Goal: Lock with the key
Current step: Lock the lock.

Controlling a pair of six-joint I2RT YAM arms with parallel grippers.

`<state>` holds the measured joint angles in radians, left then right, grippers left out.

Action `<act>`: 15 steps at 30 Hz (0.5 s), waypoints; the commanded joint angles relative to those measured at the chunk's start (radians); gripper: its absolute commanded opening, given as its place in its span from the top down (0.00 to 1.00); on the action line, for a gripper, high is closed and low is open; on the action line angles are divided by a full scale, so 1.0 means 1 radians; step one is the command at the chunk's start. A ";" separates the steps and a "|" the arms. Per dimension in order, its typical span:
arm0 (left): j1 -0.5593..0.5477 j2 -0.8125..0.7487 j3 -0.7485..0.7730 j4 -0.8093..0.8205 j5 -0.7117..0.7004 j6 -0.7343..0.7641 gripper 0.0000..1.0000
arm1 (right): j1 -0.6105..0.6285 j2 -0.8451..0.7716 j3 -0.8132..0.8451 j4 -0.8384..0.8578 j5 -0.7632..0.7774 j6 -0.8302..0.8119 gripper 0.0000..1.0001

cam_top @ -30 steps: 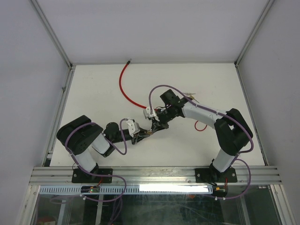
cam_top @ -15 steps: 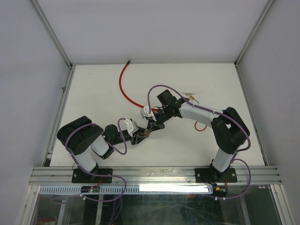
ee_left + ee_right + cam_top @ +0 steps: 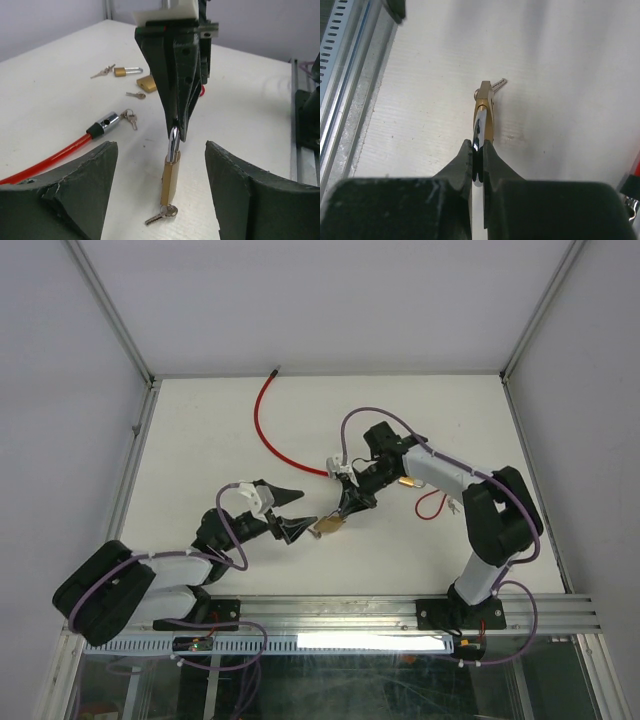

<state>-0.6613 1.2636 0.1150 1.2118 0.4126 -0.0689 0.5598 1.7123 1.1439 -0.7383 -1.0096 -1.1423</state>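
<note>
Your left gripper has swung back and is standing spread, empty; your right gripper is pinching the padlock by its shackle, dangling it over the table so the key underneath is hanging reachable.

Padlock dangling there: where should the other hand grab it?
On its brass body, below the shackle that the shut right hand pinches and above the key poking out of the bottom. It hangs upright in front of the open left hand, so coming in level from the left arm's side looks best.
</note>
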 commanded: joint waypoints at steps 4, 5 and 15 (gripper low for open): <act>-0.004 -0.238 -0.040 -0.191 -0.048 -0.095 0.26 | -0.067 -0.082 0.073 -0.162 -0.014 -0.016 1.00; -0.005 -0.253 -0.048 -0.188 -0.053 -0.106 0.25 | -0.082 -0.093 0.073 -0.166 -0.022 -0.018 1.00; -0.005 -0.191 -0.047 -0.146 -0.031 -0.134 0.23 | -0.176 -0.160 0.069 -0.200 -0.091 -0.036 1.00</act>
<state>-0.6613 1.0332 0.0647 1.0237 0.3683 -0.1726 0.4007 1.6245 1.1671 -0.9188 -0.9833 -1.1610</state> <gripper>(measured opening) 0.774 0.038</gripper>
